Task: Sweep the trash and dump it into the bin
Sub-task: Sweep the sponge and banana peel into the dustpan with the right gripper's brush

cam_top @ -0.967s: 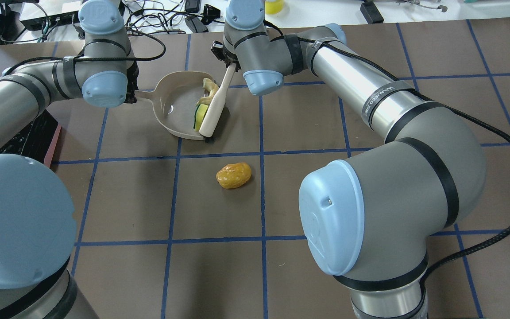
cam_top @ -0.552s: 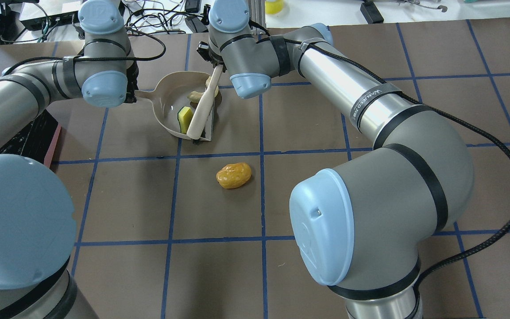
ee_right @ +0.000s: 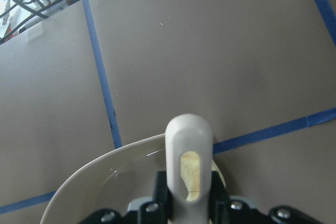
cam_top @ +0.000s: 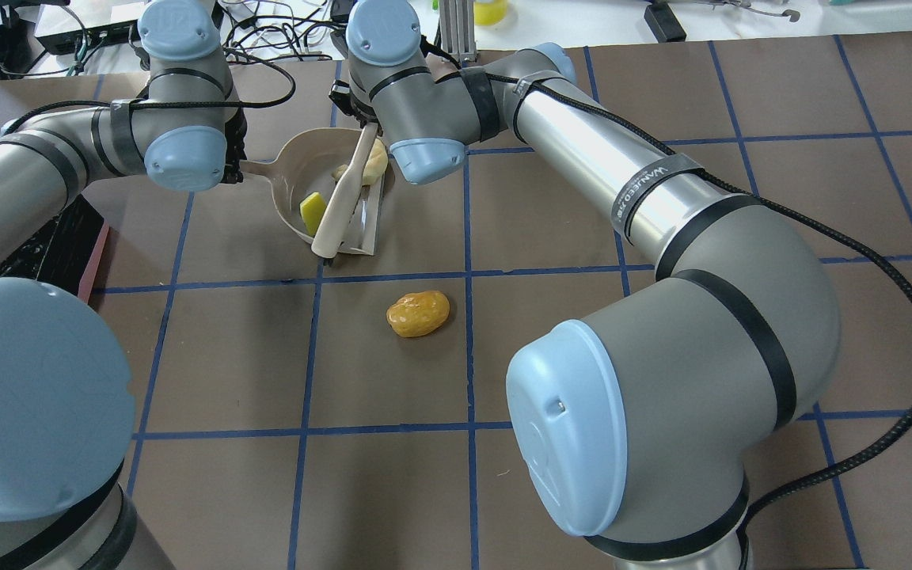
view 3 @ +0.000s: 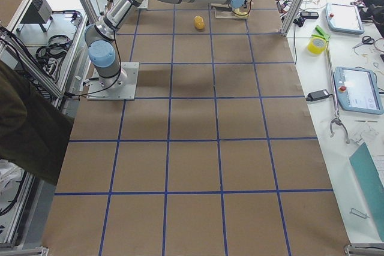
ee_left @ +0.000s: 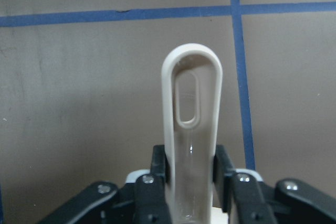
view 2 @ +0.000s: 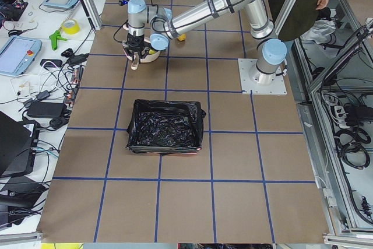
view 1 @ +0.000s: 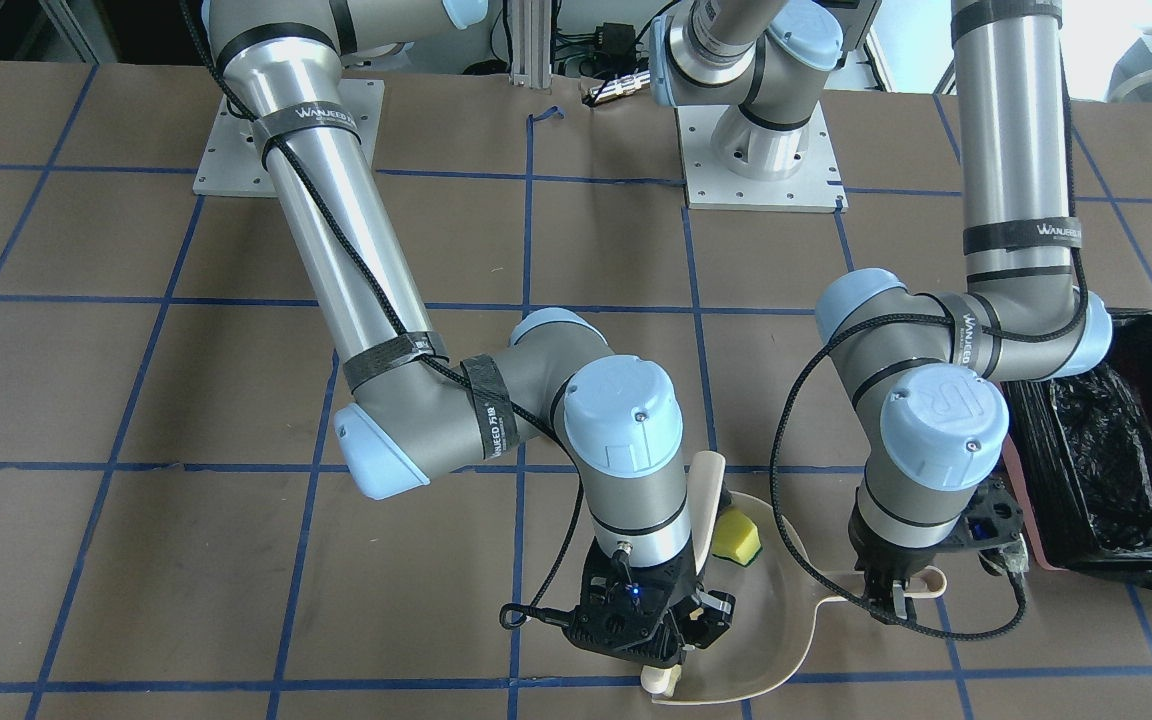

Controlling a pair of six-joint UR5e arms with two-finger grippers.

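Sweeping looks two-thirds done: the left gripper [ee_left: 191, 174] clamps the dustpan [cam_top: 288, 162] by its handle, and the right gripper [ee_right: 188, 200] grasps the brush [cam_top: 343, 207] lying across the pan's mouth. The sponge chunk [cam_top: 312, 212] and, seemingly, the cream piece [cam_top: 375, 162] lie inside. The potato-like lump [cam_top: 418, 313] sits apart on the table, needing the next sweep before the bin [view 1: 1126, 440].

The overhead camera sits behind the robot's shoulders, looking forward and down on the brown table with blue grid lines [cam_top: 226, 491]. The front-facing camera looks steeply down from the far side toward the robot's bases. Both show the beige plastic dustpan [cam_top: 298, 162]. Two side cameras stand high and far off at the table's left and right ends. The left one has the black-lined pink bin [view 2: 135, 138] near it. The left wrist camera looks closely along the dustpan's handle, the right along a cream brush handle [ee_right: 188, 145].
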